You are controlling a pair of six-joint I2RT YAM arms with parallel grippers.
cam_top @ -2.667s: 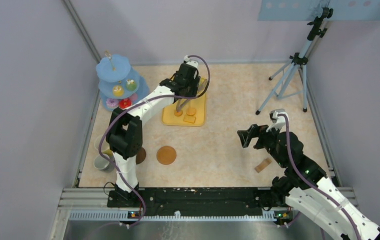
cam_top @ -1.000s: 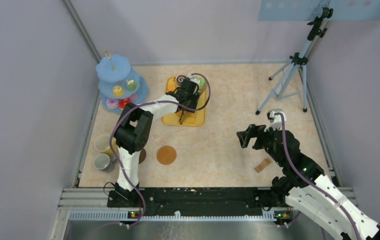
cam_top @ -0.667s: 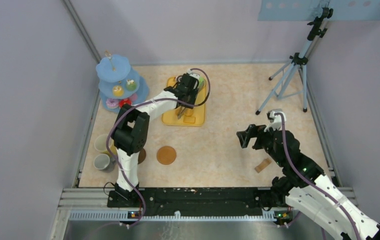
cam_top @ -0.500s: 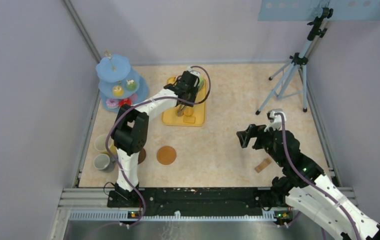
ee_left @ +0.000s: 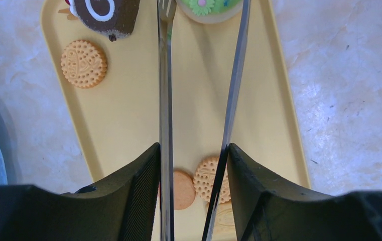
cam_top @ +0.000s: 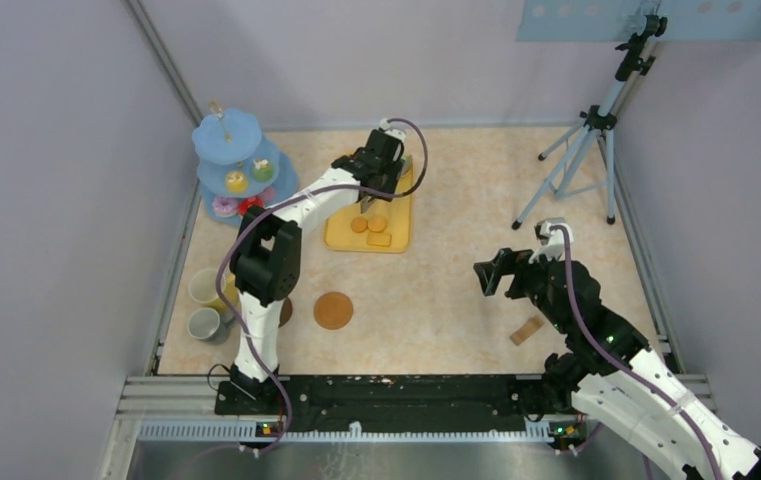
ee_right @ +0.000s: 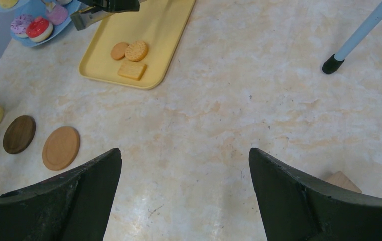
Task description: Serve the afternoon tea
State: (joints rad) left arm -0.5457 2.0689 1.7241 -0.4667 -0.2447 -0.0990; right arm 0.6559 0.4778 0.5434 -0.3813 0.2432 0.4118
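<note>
**Serving tea: left fingers (ee_left: 136, 198) pinch metal tongs (ee_left: 165, 100) above yellow tray (ee_left: 123, 115)**

Tray sits far-centre on the bench (cam_top: 456, 270). Over its right side, right fingers (ee_right: 78, 201) spread wide. By the near-left edge: yellow mug (cam_top: 204, 287), grey-white mug (cam_top: 203, 323), coasters (ee_right: 60, 147) beside. On the tray: cakes (ee_left: 106, 12), orange biscuits (ee_left: 84, 64).

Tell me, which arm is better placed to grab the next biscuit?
Left: the left hand holds long metal tongs at the green-topped cake on the yellow tray; the right hand hangs open, far away.
</note>
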